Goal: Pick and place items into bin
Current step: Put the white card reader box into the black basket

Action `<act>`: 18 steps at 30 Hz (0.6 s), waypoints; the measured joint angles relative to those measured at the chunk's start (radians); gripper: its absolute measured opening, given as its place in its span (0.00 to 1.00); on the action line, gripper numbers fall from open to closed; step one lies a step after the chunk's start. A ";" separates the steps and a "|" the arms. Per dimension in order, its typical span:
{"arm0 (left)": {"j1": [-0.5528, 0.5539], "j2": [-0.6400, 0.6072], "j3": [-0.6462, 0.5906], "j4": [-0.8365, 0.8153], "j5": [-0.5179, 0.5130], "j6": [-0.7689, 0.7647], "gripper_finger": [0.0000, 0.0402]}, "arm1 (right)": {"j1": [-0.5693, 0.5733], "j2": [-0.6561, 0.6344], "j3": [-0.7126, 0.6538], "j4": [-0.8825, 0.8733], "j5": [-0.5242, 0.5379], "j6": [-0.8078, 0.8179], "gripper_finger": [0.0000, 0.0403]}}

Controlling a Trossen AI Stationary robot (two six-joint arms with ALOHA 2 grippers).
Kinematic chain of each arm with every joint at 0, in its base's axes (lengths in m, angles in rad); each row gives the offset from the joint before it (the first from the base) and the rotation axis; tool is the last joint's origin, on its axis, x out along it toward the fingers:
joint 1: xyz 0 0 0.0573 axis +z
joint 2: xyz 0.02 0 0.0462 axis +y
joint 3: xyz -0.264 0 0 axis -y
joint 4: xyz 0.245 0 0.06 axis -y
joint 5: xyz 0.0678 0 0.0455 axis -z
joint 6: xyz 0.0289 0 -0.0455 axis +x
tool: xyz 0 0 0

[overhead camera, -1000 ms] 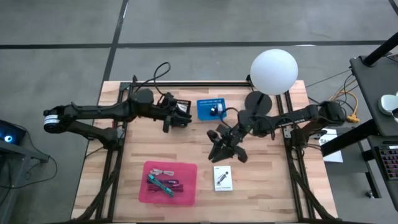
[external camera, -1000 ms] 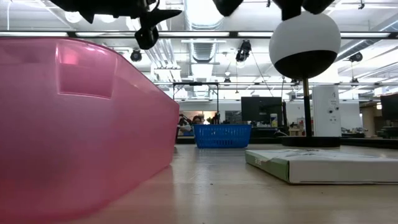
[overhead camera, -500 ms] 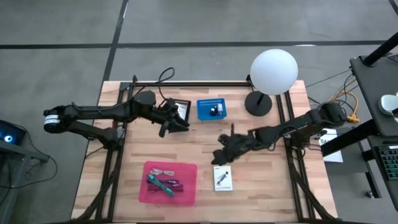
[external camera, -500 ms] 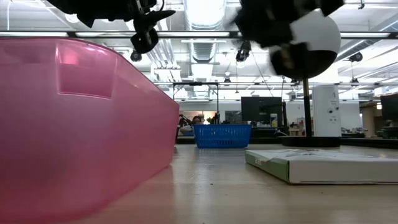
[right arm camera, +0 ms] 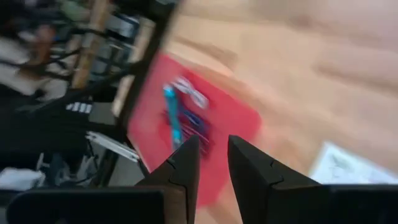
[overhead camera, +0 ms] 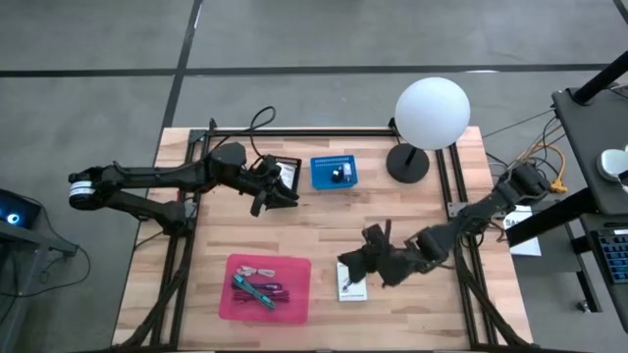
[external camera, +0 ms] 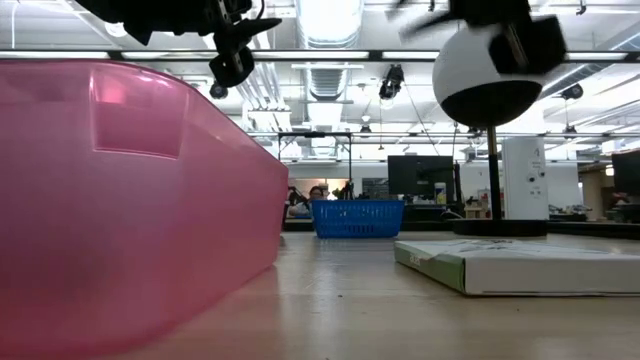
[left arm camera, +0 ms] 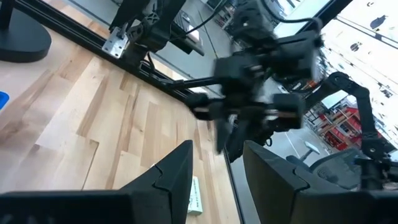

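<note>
Left gripper (overhead camera: 279, 192) sits at the far left-centre of the table (overhead camera: 422, 324), just beside a small black tray (overhead camera: 286, 169) holding a white card. Its fingers (left arm camera: 171, 180) stand partly apart with bare air between them, grasping nothing. Nearer the front edge lies the pink bin (overhead camera: 269, 287); in the high view it holds a teal pen-like tool (overhead camera: 252, 290), a purple strap (overhead camera: 275, 292) and a pale looped piece (overhead camera: 259, 270). The low view shows the bin's wall (external camera: 130, 200) filling the picture's left.

A blue basket (overhead camera: 334, 173) stands at the back centre, just right of the black tray, with a small dark thing inside it that is too small to tell. Right of the bin, a flat white printed box (overhead camera: 351, 282) lies on the wood, and the low view shows it as a low slab (external camera: 520, 265).

Right gripper (overhead camera: 358, 263) hangs over that box's upper part, its arm reaching in from the table's right edge. Its fingers (right arm camera: 180, 171) show a narrow gap with nothing between them. Behind it, at the back right, a lamp with a white globe (overhead camera: 432, 112) stands on a round black base (overhead camera: 407, 163).
</note>
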 joint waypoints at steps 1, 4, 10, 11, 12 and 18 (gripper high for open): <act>0.000 0.000 0.000 -0.001 0.000 0.001 0.31 | 0.012 0.000 0.014 0.019 0.031 -0.058 0.18; 0.000 0.000 0.000 -0.001 0.000 0.031 0.31 | 0.036 0.004 0.049 0.140 0.056 -0.246 0.18; 0.001 0.000 0.000 0.000 0.000 0.051 0.31 | 0.036 0.054 0.116 0.235 0.010 -0.306 0.24; 0.001 0.000 0.000 0.000 0.000 0.051 0.31 | 0.036 0.065 0.132 0.201 0.000 -0.296 0.26; 0.001 0.000 0.000 0.001 0.000 0.051 0.31 | 0.034 0.081 0.153 0.159 -0.005 -0.280 0.29; 0.001 0.000 0.000 -0.003 0.000 0.050 0.31 | 0.035 0.171 0.277 -0.388 -0.055 0.105 0.43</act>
